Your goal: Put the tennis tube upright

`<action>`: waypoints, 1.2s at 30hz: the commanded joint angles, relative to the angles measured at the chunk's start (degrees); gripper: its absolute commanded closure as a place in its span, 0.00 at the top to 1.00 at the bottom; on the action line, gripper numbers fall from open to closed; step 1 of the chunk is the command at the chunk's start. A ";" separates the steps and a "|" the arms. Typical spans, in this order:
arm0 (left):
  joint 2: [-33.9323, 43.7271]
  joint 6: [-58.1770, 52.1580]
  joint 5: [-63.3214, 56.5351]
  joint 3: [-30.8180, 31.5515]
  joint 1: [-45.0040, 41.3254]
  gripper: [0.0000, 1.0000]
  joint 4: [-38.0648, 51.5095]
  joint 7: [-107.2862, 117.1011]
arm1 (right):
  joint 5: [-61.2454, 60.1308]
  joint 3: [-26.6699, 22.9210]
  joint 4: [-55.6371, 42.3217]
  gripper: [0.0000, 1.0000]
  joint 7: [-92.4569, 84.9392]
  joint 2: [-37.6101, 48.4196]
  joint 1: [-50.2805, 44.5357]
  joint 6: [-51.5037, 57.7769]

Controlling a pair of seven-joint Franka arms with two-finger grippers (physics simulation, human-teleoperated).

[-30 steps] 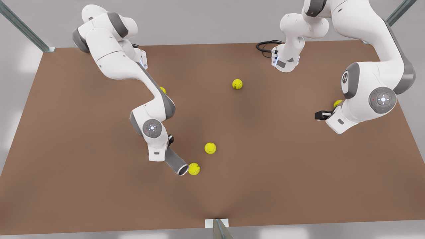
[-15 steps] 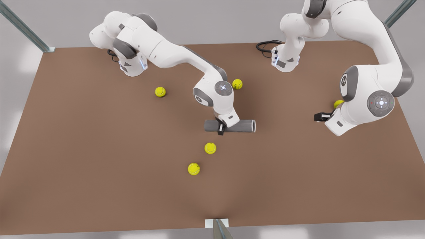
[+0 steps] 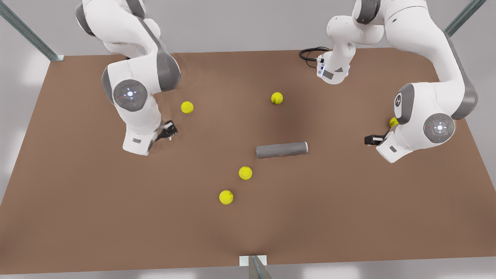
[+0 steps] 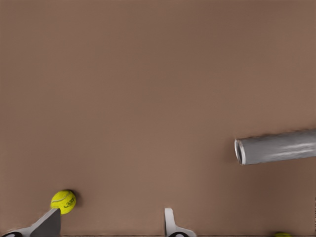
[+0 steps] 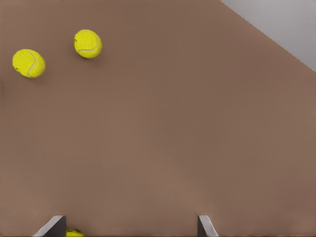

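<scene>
Tennis tube (image 3: 281,150) flat on its side on the brown desk (image 3: 348,217), not upright, silvery rim pointing toward the front view's right, free of both hands. Right hand (image 3: 169,131) well apart from the tube, out past its plain end toward the front view's left, fingers (image 5: 206,226) spread wide with nothing between them. Left hand (image 3: 371,139) out past the tube's rim end toward the front view's right, clear of it, fingers (image 4: 170,224) apart and empty; open rim turned that hand's way in the left wrist view. Nearest ball (image 3: 245,173) close to the tube's plain end, on the side away from the arm bases; second ball (image 3: 226,197) farther out the same way. Third ball (image 3: 277,98) on the tube's other side, toward the bases. Fourth ball (image 3: 187,107) far from the tube, beside the right hand. Fifth ball (image 3: 393,122) beyond the rim end, partly hidden behind the left arm.
</scene>
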State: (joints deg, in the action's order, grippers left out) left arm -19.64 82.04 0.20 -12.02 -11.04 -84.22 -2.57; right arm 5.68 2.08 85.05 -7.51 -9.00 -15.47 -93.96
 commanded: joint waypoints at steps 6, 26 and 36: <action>8.56 30.97 43.90 -5.47 1.20 1.00 -44.87 -27.67 | 0.65 -0.41 0.46 1.00 4.96 4.61 3.51 2.37; -0.67 37.41 78.37 9.73 -0.30 1.00 -52.80 -44.98 | 0.91 -0.32 -0.85 1.00 5.31 3.20 7.20 4.58; -1.90 37.14 78.46 12.28 -0.30 1.00 -52.80 -44.90 | 1.00 -0.41 -0.77 1.00 5.23 3.20 7.91 4.84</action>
State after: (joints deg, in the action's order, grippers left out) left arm -21.53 119.18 78.59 0.42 -11.36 -137.02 -47.46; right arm 6.68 1.67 84.29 -2.29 -5.80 -7.51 -89.15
